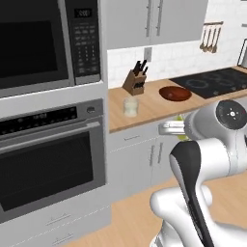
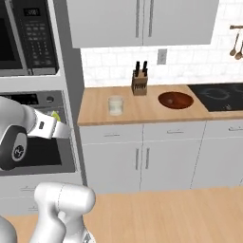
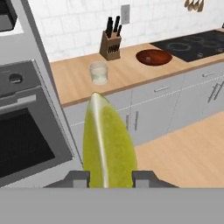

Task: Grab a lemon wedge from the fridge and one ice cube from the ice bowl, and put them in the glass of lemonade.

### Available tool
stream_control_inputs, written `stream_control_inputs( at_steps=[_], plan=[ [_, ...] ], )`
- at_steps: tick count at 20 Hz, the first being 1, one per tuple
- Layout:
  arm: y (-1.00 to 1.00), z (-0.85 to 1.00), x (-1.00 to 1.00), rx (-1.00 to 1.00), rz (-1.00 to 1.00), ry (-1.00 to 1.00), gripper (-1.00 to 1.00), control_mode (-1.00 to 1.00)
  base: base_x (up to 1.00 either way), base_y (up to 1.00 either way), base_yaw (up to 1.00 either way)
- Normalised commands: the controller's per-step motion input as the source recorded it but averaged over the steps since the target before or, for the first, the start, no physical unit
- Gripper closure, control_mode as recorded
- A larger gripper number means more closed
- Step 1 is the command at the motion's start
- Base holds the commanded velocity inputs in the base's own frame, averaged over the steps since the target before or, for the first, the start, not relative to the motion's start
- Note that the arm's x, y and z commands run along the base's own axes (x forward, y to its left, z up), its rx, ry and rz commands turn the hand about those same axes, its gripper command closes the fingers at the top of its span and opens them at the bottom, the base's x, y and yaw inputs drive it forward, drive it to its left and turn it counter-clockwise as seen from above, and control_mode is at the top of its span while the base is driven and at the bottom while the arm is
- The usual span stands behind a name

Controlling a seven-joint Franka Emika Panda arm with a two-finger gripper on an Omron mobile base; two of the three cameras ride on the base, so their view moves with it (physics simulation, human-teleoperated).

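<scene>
Yellow-green lemon wedge pinched upright in the hand; lemonade glass and reddish-brown ice bowl apart on counter.

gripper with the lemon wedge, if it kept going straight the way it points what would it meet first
Judging by the hand view, the gripper, shut on the lemon wedge, points toward the counter near the glass of lemonade; depth is unclear.

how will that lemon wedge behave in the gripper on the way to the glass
The lemon wedge sits pinched between the fingertips, so it is probably light. Its glossy, curved skin suggests it may be slippery and could squirt out if squeezed harder. It is long and tapered, so it might pivot in the grip before reaching the glass.
</scene>
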Motion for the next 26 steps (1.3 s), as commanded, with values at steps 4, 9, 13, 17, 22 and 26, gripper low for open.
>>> stream_control_inputs(
  at_steps=[4, 9, 13, 17, 22, 26],
  plan=[
    [0.0, 0.0, 0.0, 0.0, 0.0, 0.0, 1.0, 1.0, 0.59, -0.99, 0.41],
    [0.0, 0.0, 0.0, 0.0, 0.0, 0.0, 1.0, 1.0, 0.64, -1.0, -0.06],
    [0.0, 0.0, 0.0, 0.0, 0.0, 0.0, 1.0, 1.0, 0.53, -1.0, -0.46],
    [0.0, 0.0, 0.0, 0.0, 0.0, 0.0, 1.0, 1.0, 0.68, -0.94, -0.52],
    [0.0, 0.0, 0.0, 0.0, 0.0, 0.0, 1.0, 1.0, 1.0, -0.47, -0.04],
    [0.0, 0.0, 0.0, 0.0, 0.0, 0.0, 1.0, 1.0, 1.0, -0.43, 0.33]
  ],
)
